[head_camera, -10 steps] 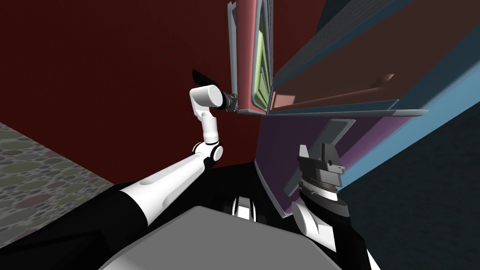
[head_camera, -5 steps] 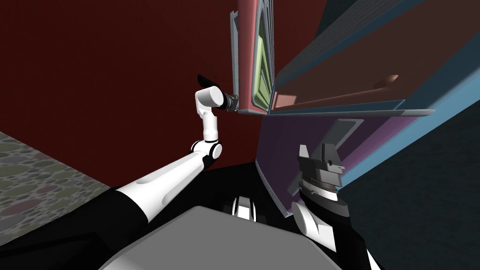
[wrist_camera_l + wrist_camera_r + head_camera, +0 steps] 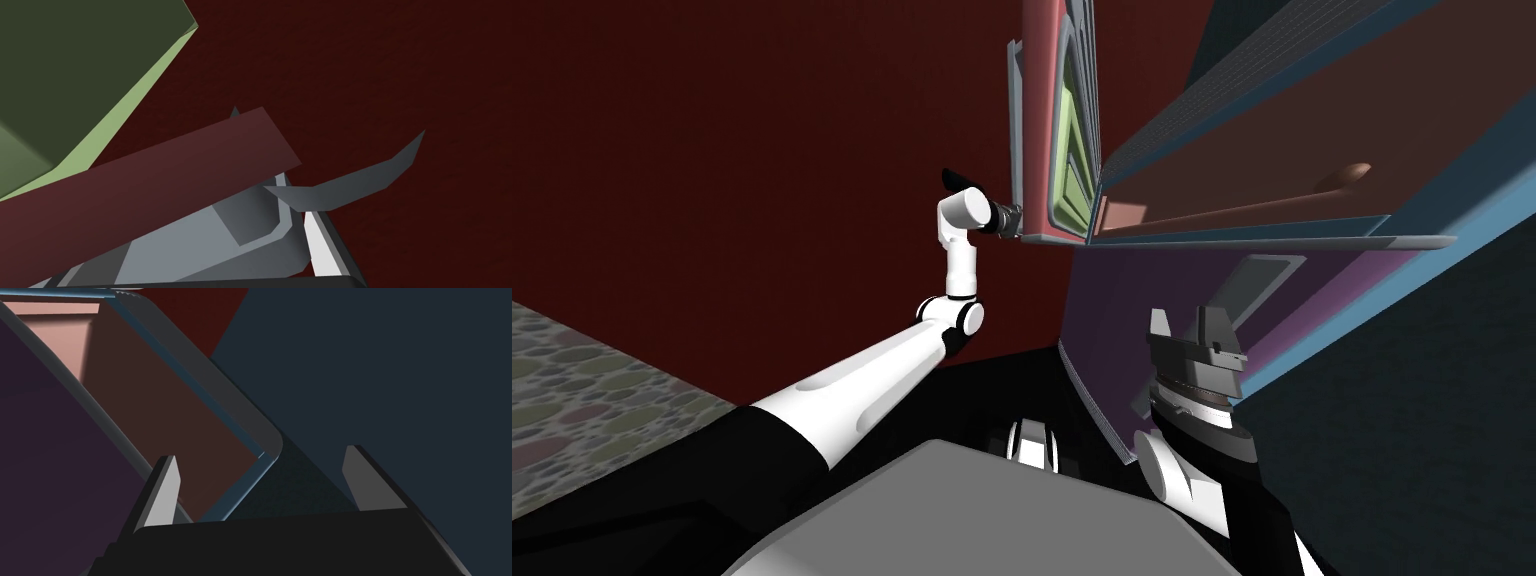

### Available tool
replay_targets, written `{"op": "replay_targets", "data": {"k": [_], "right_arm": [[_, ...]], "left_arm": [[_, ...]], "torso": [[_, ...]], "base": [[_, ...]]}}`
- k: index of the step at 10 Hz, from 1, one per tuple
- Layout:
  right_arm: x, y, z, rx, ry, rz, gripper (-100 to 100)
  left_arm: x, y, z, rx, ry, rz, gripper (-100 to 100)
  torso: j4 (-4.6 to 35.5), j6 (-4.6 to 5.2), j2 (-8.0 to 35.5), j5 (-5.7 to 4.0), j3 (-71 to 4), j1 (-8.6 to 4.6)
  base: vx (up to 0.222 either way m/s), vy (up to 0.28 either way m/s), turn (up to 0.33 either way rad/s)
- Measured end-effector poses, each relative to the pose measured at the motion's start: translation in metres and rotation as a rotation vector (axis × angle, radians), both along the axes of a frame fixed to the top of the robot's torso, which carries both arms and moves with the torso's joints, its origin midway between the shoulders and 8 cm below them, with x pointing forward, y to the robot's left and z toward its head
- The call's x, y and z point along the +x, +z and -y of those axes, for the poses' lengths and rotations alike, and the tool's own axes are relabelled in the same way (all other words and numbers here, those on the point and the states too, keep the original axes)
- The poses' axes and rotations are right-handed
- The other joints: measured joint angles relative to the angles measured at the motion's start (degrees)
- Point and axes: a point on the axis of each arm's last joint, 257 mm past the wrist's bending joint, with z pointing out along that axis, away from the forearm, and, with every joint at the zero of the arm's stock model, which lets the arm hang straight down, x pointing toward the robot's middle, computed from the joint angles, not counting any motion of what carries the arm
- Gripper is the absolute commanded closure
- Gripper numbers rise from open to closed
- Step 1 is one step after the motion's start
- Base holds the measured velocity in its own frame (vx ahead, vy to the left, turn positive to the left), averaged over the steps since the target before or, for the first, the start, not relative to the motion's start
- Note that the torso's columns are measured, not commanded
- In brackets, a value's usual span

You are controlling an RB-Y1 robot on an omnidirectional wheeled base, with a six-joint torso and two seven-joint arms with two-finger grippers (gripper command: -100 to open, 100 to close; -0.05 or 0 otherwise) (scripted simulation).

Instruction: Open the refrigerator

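Note:
The refrigerator's reddish door (image 3: 1040, 120) stands swung out and shows edge-on, with a grey rim and a pale green lining (image 3: 1072, 140). My left gripper (image 3: 1015, 218) is at that door's lower edge, arm stretched forward. In the left wrist view a maroon bar (image 3: 150, 185) of the door lies across the left gripper (image 3: 327, 122). It covers most of one finger, while the other finger (image 3: 360, 182) stands well clear, so the gripper is open. My right gripper (image 3: 1184, 325) (image 3: 259, 454) is open and holds nothing, close to the purple lower front (image 3: 1132, 300).
A wide brown panel (image 3: 1252, 150) with a blue-grey rim and a handle (image 3: 1342, 178) juts out to the right of the open door. A dark red wall (image 3: 762, 150) is on the left, a dark blue-grey wall (image 3: 1412, 420) on the right, and pebbled floor (image 3: 582, 380) at lower left.
The whole head picture has slid: the floor patch moved down and left, the door and panels a little right. My left hand stays at the door's edge and drifted right with it.

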Motion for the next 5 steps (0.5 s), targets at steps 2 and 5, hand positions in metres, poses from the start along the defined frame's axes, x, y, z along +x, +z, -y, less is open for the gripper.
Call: {"op": "replay_targets", "data": {"k": [2, 5], "right_arm": [[0.000, 0.000, 0.000, 0.000, 0.000, 0.000, 0], [0.000, 0.000, 0.000, 0.000, 0.000, 0.000, 0]], "left_arm": [[0.010, 0.000, 0.000, 0.003, -0.010, -0.004, 100], [0.026, 0.001, -0.001, 0.008, -0.039, -0.004, 100]], "torso": [[0.0, -0.07, 0.0, -0.02, 0.0, -0.18], [0.1, 0.08, 0.0, 0.00, 0.0, -0.04]], "base": [[0.012, 0.075, -0.043], [0.000, 0.123, -0.057]]}}
